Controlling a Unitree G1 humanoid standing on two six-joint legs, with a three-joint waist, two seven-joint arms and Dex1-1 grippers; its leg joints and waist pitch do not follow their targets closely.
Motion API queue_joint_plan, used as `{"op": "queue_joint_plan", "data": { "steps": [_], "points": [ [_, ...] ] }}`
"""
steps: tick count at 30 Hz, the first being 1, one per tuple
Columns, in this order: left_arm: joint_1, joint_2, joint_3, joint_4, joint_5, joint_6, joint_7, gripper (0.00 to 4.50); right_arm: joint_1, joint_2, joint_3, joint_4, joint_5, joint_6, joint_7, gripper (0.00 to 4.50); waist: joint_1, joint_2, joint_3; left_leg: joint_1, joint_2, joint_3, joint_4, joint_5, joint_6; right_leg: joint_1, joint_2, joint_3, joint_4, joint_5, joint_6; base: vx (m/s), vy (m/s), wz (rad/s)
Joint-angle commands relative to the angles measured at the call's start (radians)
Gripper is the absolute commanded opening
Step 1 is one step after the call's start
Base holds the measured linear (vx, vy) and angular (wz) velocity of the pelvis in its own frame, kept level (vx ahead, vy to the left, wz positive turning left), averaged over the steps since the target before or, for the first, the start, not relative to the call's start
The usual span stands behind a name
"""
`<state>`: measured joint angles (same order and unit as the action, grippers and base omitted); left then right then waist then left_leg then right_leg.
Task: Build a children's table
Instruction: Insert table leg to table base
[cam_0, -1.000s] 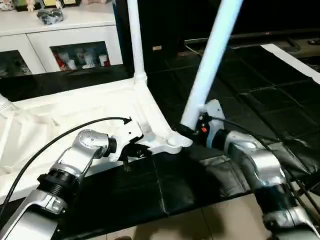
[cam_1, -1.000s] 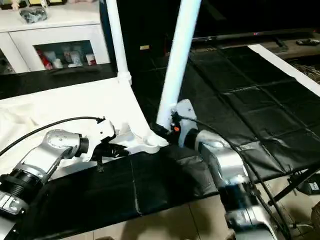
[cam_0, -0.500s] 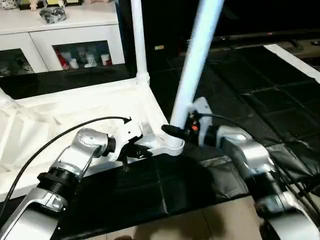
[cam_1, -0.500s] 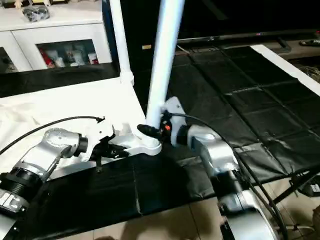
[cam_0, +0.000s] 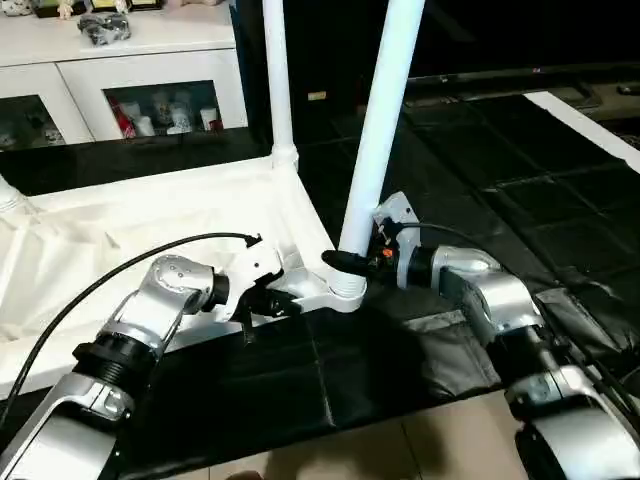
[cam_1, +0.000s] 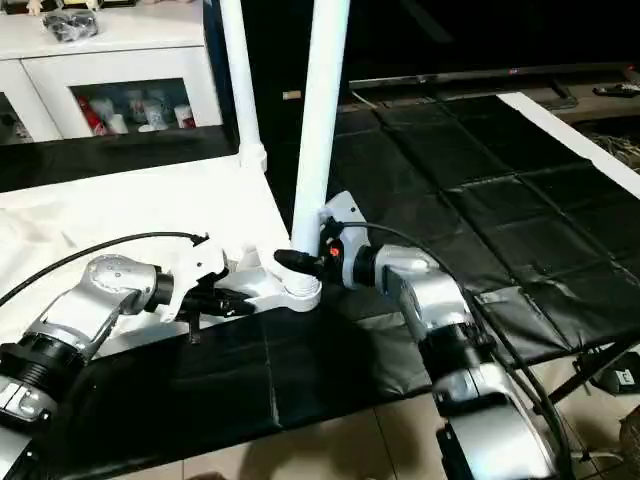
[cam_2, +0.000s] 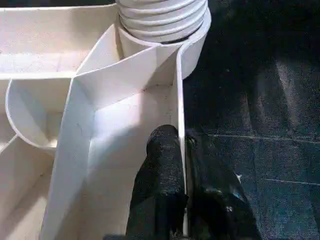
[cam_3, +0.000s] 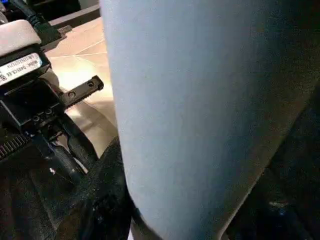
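The white table top (cam_0: 150, 230) lies upside down on a black mat, ribs facing up. One white leg (cam_0: 275, 80) stands in its far corner socket. A second leg (cam_0: 380, 120) stands nearly upright with its base in the near corner socket (cam_0: 345, 288). My right gripper (cam_0: 345, 262) is shut on this leg just above the socket, and the leg (cam_3: 200, 115) looms close in the right wrist view. My left gripper (cam_0: 275, 303) is shut on the table's rim beside that corner. Its black fingers (cam_2: 160, 165) pinch the thin rim wall, below the leg's ribbed end (cam_2: 162, 20).
A white cabinet (cam_0: 140, 60) with glass-fronted shelves stands at the back left. The black padded mat (cam_0: 480, 180) stretches right, edged by a white strip (cam_0: 590, 120). Tiled floor (cam_0: 400, 450) shows below the mat's near edge.
My right gripper has swung the second leg from a rightward tilt to nearly upright and carried its base left onto the near corner socket. The left gripper keeps its hold on the rim.
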<state>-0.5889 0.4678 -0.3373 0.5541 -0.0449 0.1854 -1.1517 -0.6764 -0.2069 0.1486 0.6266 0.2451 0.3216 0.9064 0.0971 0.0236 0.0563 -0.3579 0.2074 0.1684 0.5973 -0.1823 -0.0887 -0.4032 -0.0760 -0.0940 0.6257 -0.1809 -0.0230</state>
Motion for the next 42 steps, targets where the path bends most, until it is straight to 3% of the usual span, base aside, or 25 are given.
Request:
{"op": "queue_joint_plan", "data": {
  "steps": [1, 5, 10, 11, 12, 14, 15, 16, 17, 19, 21, 22, 25, 26, 29, 31, 34, 35, 36, 37, 38, 39, 40, 41, 42],
  "points": [
    [-0.016, -0.004, 0.003, -0.024, -0.018, -0.034, -0.044, 0.00, -0.008, 0.011, 0.003, 0.043, -0.005, 0.012, -0.006, 1.93, 0.004, -0.008, -0.070, -0.001, 0.019, -0.002, -0.067, -0.176, 0.016, 0.056, -0.073, 0.055, -0.084, -0.299, -0.167, 0.000, 0.000, 0.00],
    [-0.015, -0.006, 0.008, -0.025, -0.012, -0.033, -0.038, 0.00, -0.016, 0.020, -0.040, 0.079, 0.025, 0.021, -0.009, 1.93, 0.003, -0.009, -0.070, 0.000, 0.020, -0.003, -0.068, -0.182, 0.015, 0.056, -0.073, 0.055, -0.084, -0.296, -0.171, 0.000, 0.000, 0.00],
    [-0.027, -0.008, 0.021, -0.008, -0.006, -0.026, -0.017, 0.00, 0.036, 0.022, -0.090, 0.111, 0.049, 0.004, -0.008, 1.93, 0.007, -0.006, -0.071, 0.000, 0.021, -0.003, -0.067, -0.182, 0.017, 0.056, -0.073, 0.054, -0.085, -0.294, -0.175, 0.000, 0.000, 0.00],
    [-0.028, -0.008, 0.022, -0.007, -0.006, -0.026, -0.016, 0.00, 0.043, 0.022, -0.092, 0.111, 0.049, -0.001, -0.011, 1.93, 0.008, 0.001, -0.071, 0.001, 0.021, -0.003, -0.068, -0.187, 0.015, 0.054, -0.073, 0.054, -0.087, -0.287, -0.175, 0.000, 0.000, 0.00],
    [-0.031, -0.009, 0.024, -0.003, -0.005, -0.025, -0.013, 0.00, 0.061, 0.025, -0.099, 0.111, 0.051, -0.013, -0.017, 1.93, 0.009, -0.002, -0.072, 0.001, 0.021, -0.004, -0.068, -0.192, 0.013, 0.057, -0.073, 0.053, -0.085, -0.288, -0.176, 0.000, 0.000, 0.00],
    [-0.040, -0.012, 0.028, 0.011, -0.002, -0.026, -0.004, 0.00, 0.096, 0.031, -0.118, 0.104, 0.061, -0.034, -0.033, 1.93, 0.011, 0.011, -0.071, 0.002, 0.020, -0.005, -0.068, -0.205, 0.009, 0.055, -0.073, 0.053, -0.086, -0.296, -0.176, 0.000, 0.000, 0.00],
    [-0.040, -0.012, 0.028, 0.011, -0.001, -0.026, -0.004, 0.00, 0.096, 0.031, -0.118, 0.104, 0.061, -0.035, -0.033, 1.93, 0.010, 0.007, -0.070, 0.003, 0.019, -0.003, -0.069, -0.213, 0.009, 0.053, -0.071, 0.053, -0.092, -0.305, -0.172, 0.000, 0.000, 0.00],
    [-0.048, -0.014, 0.031, 0.021, 0.000, -0.026, 0.001, 0.00, 0.126, 0.036, -0.133, 0.087, 0.071, -0.047, -0.042, 1.93, 0.013, 0.022, -0.072, 0.006, 0.019, -0.007, -0.069, -0.224, 0.003, 0.055, -0.074, 0.052, -0.088, -0.312, -0.174, 0.000, 0.000, 0.00],
    [-0.055, -0.017, 0.034, 0.031, 0.003, -0.027, 0.007, 0.00, 0.157, 0.040, -0.145, 0.065, 0.080, -0.061, -0.042, 1.93, 0.011, 0.015, -0.070, 0.008, 0.021, -0.004, -0.070, -0.237, 0.005, 0.052, -0.071, 0.053, -0.096, -0.305, -0.171, 0.000, 0.000, 0.00],
    [-0.064, -0.021, 0.036, 0.045, 0.007, -0.031, 0.013, 0.00, 0.196, 0.041, -0.150, 0.033, 0.085, -0.085, -0.035, 1.93, 0.014, 0.013, -0.073, 0.006, 0.019, -0.005, -0.070, -0.238, 0.009, 0.056, -0.070, 0.052, -0.093, -0.294, -0.174, 0.000, 0.000, 0.00],
    [-0.068, -0.023, 0.037, 0.052, 0.010, -0.034, 0.016, 0.00, 0.216, 0.039, -0.150, 0.014, 0.086, -0.094, -0.031, 1.93, 0.019, 0.016, -0.076, 0.005, 0.018, -0.006, -0.069, -0.224, 0.013, 0.056, -0.071, 0.052, -0.091, -0.289, -0.172, 0.000, 0.000, 0.00],
    [-0.072, -0.024, 0.038, 0.058, 0.012, -0.036, 0.019, 0.00, 0.234, 0.038, -0.149, -0.004, 0.084, -0.102, -0.029, 1.93, 0.019, 0.025, -0.076, 0.004, 0.018, -0.007, -0.069, -0.221, 0.012, 0.057, -0.071, 0.051, -0.089, -0.285, -0.176, 0.000, 0.000, 0.00],
    [-0.084, -0.028, 0.039, 0.077, 0.018, -0.043, 0.027, 0.00, 0.290, 0.022, -0.122, -0.051, 0.054, -0.154, -0.017, 1.93, 0.025, 0.023, -0.076, 0.005, 0.021, -0.006, -0.070, -0.228, 0.016, 0.054, -0.070, 0.052, -0.092, -0.282, -0.174, 0.000, 0.000, 0.00],
    [-0.088, -0.029, 0.039, 0.084, 0.020, -0.047, 0.026, 0.00, 0.305, 0.011, -0.098, -0.066, 0.027, -0.176, -0.016, 1.93, 0.026, 0.030, -0.073, 0.005, 0.019, -0.006, -0.071, -0.240, 0.016, 0.052, -0.068, 0.050, -0.098, -0.292, -0.167, 0.000, 0.000, 0.00],
    [-0.093, -0.027, 0.037, 0.096, 0.027, -0.055, 0.025, 0.00, 0.317, -0.012, -0.046, -0.075, -0.027, -0.211, -0.005, 1.93, 0.031, 0.029, -0.075, 0.004, 0.018, -0.006, -0.071, -0.234, 0.018, 0.055, -0.070, 0.050, -0.096, -0.302, -0.162, 0.000, 0.000, 0.00],
    [-0.097, -0.025, 0.035, 0.108, 0.037, -0.064, 0.029, 0.00, 0.310, -0.044, 0.031, -0.069, -0.100, -0.246, 0.030, 1.93, 0.033, 0.025, -0.072, 0.003, 0.017, -0.006, -0.071, -0.239, 0.015, 0.054, -0.068, 0.050, -0.100, -0.332, -0.145, 0.000, 0.000, 0.00],
    [-0.095, -0.020, 0.030, 0.110, 0.047, -0.072, 0.033, 0.00, 0.291, -0.041, 0.053, -0.062, -0.098, -0.228, 0.068, 1.93, 0.034, 0.026, -0.070, 0.006, 0.017, -0.007, -0.073, -0.254, 0.018, 0.053, -0.071, 0.051, -0.105, -0.384, -0.132, 0.000, 0.000, 0.00],
    [-0.093, -0.019, 0.030, 0.108, 0.048, -0.071, 0.036, 0.00, 0.277, -0.036, 0.059, -0.049, -0.099, -0.225, 0.079, 1.93, 0.033, 0.009, -0.071, 0.005, 0.017, -0.005, -0.073, -0.250, 0.023, 0.055, -0.070, 0.051, -0.106, -0.386, -0.128, 0.000, 0.000, 0.00],
    [-0.090, -0.019, 0.033, 0.106, 0.049, -0.069, 0.042, 0.00, 0.255, -0.032, 0.075, -0.029, -0.104, -0.229, 0.095, 1.93, 0.035, 0.002, -0.070, 0.003, 0.020, -0.005, -0.075, -0.238, 0.028, 0.054, -0.072, 0.051, -0.105, -0.384, -0.129, 0.000, 0.000, 0.00],
    [-0.090, -0.018, 0.034, 0.106, 0.049, -0.069, 0.043, 0.00, 0.251, -0.031, 0.077, -0.023, -0.105, -0.231, 0.097, 1.93, 0.037, 0.013, -0.070, 0.004, 0.020, -0.007, -0.075, -0.240, 0.028, 0.051, -0.073, 0.051, -0.102, -0.391, -0.134, 0.000, 0.000, 0.00],
    [-0.090, -0.018, 0.034, 0.105, 0.049, -0.069, 0.044, 0.00, 0.247, -0.030, 0.080, -0.018, -0.107, -0.233, 0.100, 1.93, 0.036, 0.014, -0.069, 0.005, 0.020, -0.007, -0.075, -0.247, 0.026, 0.050, -0.073, 0.051, -0.105, -0.399, -0.131, 0.000, 0.000, 0.00],
    [-0.088, -0.017, 0.035, 0.104, 0.049, -0.069, 0.044, 0.00, 0.239, -0.027, 0.084, -0.005, -0.108, -0.239, 0.103, 1.93, 0.033, -0.003, -0.068, 0.005, 0.021, -0.005, -0.077, -0.249, 0.028, 0.050, -0.073, 0.051, -0.107, -0.407, -0.127, 0.000, 0.000, 0.00],
    [-0.088, -0.017, 0.035, 0.104, 0.048, -0.070, 0.045, 0.00, 0.230, -0.022, 0.084, 0.010, -0.105, -0.245, 0.106, 1.93, 0.035, 0.006, -0.068, 0.007, 0.021, -0.007, -0.078, -0.258, 0.024, 0.048, -0.076, 0.052, -0.108, -0.427, -0.120, 0.000, 0.000, 0.00],
    [-0.088, -0.017, 0.035, 0.104, 0.048, -0.070, 0.045, 0.00, 0.230, -0.022, 0.084, 0.010, -0.105, -0.245, 0.106, 1.93, 0.035, 0.006, -0.068, 0.007, 0.021, -0.007, -0.078, -0.258, 0.024, 0.048, -0.076, 0.052, -0.108, -0.427, -0.120, 0.000, 0.000, 0.00],
    [-0.087, -0.015, 0.035, 0.102, 0.048, -0.071, 0.043, 0.00, 0.218, -0.013, 0.077, 0.026, -0.092, -0.243, 0.113, 1.93, 0.033, -0.001, -0.067, 0.007, 0.021, -0.007, -0.080, -0.267, 0.022, 0.049, -0.075, 0.051, -0.111, -0.438, -0.116, 0.000, 0.000, 0.00]
  ]
}}
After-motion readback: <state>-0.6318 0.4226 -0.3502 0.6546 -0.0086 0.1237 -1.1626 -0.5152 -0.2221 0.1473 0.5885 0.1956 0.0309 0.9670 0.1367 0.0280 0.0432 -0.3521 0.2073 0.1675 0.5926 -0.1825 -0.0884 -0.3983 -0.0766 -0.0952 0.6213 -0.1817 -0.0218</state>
